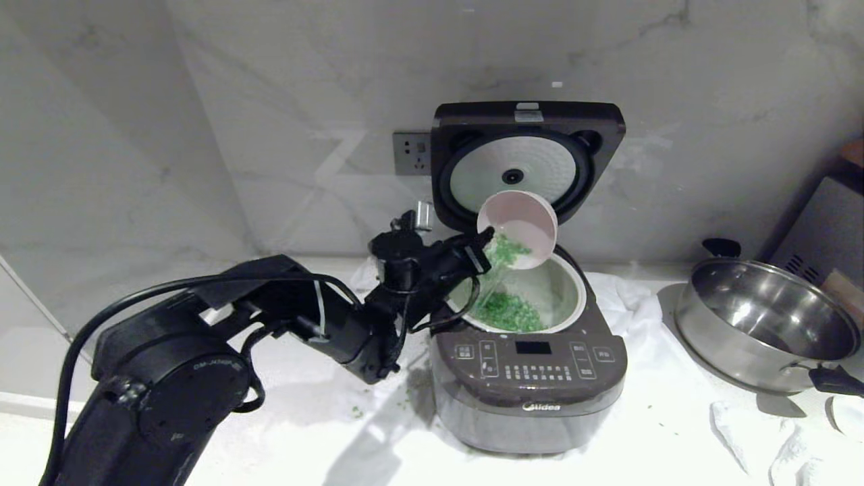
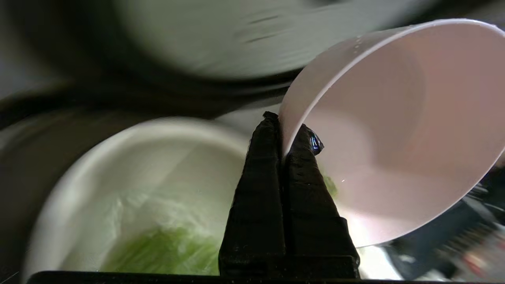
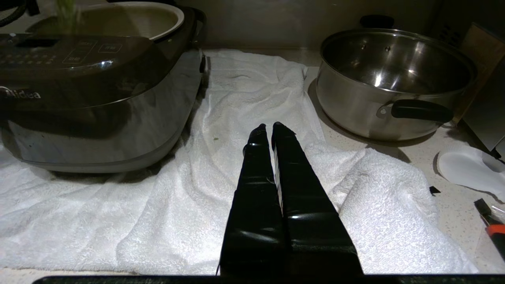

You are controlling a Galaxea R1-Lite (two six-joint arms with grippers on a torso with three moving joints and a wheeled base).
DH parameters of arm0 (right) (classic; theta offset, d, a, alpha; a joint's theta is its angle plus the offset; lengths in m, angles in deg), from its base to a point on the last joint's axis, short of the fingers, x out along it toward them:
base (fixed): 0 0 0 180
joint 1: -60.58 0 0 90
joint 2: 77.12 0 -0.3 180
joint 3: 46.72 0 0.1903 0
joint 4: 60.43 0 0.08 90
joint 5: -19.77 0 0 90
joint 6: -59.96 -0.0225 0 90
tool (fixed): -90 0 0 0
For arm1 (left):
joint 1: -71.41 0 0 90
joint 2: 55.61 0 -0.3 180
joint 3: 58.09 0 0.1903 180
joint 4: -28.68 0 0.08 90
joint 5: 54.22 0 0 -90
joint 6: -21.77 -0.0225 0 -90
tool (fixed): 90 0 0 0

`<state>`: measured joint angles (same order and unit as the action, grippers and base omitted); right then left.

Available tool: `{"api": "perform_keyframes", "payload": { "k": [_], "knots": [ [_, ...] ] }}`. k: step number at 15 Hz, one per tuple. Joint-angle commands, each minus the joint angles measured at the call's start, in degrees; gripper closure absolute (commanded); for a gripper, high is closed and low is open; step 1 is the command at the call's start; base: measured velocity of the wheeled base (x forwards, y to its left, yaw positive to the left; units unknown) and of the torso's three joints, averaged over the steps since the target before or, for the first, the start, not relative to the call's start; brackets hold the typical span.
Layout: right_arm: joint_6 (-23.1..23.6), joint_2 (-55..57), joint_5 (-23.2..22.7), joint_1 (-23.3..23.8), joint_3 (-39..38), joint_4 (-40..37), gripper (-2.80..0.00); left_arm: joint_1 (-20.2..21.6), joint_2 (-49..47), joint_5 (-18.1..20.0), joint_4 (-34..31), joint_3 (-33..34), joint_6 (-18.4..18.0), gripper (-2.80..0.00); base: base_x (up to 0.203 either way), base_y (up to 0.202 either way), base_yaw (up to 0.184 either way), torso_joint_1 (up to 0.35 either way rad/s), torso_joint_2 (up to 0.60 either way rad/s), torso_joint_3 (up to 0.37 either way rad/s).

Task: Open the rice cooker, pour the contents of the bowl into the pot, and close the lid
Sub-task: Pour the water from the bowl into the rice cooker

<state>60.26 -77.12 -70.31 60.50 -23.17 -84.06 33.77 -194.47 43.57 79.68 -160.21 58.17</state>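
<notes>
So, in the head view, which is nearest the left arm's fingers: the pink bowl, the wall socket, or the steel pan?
1. Bowl: pinched at its rim by the left fingers, over the cooker.
2. Wall socket: behind, up on the wall.
3. Steel pan: far off on the robot's right.

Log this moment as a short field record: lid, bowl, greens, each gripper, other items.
lid: open, upright
bowl: tipped over the pot, held by its rim
greens: most in the pot, some falling, a few bits on the counter
left gripper: shut on the bowl
right gripper: shut, empty, over the towel
steel pan: right of the cooker
</notes>
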Motion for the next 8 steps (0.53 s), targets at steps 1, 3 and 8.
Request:
{"api": "perform_keyframes", "payload": {
  "k": [1,3,8],
  "knots": [
    [0.05,0.0,-0.01,-0.01,-0.01,-0.08,0.0,0.27,-6.41,2.08,12.92,-0.71,0.14,0.0,0.0,0.0,0.0,0.0,0.0,0.0],
    [0.05,0.0,-0.01,-0.01,-0.01,0.0,0.0,0.24,-9.64,2.27,13.25,-4.6,-0.01,0.0,0.0,0.0,0.0,0.0,0.0,0.0],
    [0.05,0.0,-0.01,-0.01,-0.01,0.0,0.0,-0.51,-11.13,2.09,11.67,-9.16,-3.79,0.0,0.0,0.0,0.0,0.0,0.0,0.0]
  ]
}}
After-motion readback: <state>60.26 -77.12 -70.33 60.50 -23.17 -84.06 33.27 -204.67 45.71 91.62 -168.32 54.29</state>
